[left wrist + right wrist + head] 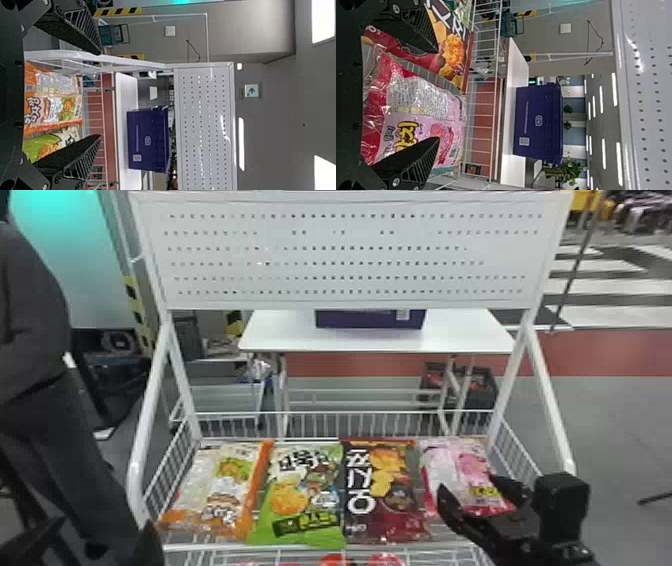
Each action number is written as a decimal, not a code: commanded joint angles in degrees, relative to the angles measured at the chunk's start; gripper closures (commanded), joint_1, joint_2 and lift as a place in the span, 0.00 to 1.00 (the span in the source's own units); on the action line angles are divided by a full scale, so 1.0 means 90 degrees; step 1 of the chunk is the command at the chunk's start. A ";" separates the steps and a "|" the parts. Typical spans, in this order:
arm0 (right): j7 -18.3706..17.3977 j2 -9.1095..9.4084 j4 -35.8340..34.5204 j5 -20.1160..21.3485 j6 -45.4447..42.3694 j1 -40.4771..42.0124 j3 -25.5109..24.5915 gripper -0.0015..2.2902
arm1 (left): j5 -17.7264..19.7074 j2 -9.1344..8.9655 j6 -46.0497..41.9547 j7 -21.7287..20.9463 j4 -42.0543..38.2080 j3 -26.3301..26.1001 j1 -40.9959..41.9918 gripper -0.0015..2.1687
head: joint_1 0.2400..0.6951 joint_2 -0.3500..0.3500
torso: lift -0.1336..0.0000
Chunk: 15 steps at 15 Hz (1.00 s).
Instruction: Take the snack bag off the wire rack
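Note:
Four snack bags lie side by side on the wire rack [280, 548]: an orange-and-white bag [207, 485], a green bag [300, 495], a dark red-brown bag [382, 490] and a pink bag [465, 475]. My right gripper [472, 490] is over the pink bag, its fingers open and apart. In the right wrist view the open right gripper [437, 95] has the pink bag [421, 114] beyond and between its fingers. My left gripper [100, 535] stands at the lower left, outside the rack; in the left wrist view the left gripper [99, 95] is open, facing the orange-and-white bag [51, 99].
A white perforated panel [350, 255] rises above the rack, held by slanted side posts. Behind stands a white table [280, 335] with a purple box [370, 319]. More red packages [335, 560] lie on a lower level at the front.

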 commanded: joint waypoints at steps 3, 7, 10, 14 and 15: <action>-0.0115 0.0050 0.0861 0.0152 0.0015 -0.0413 0.0037 0.05 | 0.0020 0.0035 -0.0039 0.0029 -0.0008 -0.0002 0.0019 0.07 | 0.57 0.50 | 1.00; -0.0193 0.0060 0.1252 0.0210 0.0055 -0.0608 0.0037 0.05 | 0.0020 0.0045 -0.0039 0.0029 -0.0018 0.0017 0.0019 0.07 | 0.57 0.50 | 1.00; -0.0193 0.0060 0.1418 0.0210 0.0094 -0.0666 0.0027 0.34 | 0.0030 0.0045 -0.0039 0.0029 -0.0018 0.0027 0.0019 0.07 | 0.57 0.50 | 1.00; -0.0193 0.0060 0.1340 0.0064 0.0387 -0.0618 -0.0031 0.90 | 0.0030 0.0045 -0.0039 0.0029 -0.0018 0.0056 0.0009 0.07 | 0.57 0.50 | 1.00; -0.0193 0.0060 0.1281 0.0054 0.0387 -0.0588 -0.0022 0.93 | 0.0030 0.0045 -0.0039 0.0029 -0.0018 0.0066 0.0009 0.07 | 0.57 0.50 | 1.00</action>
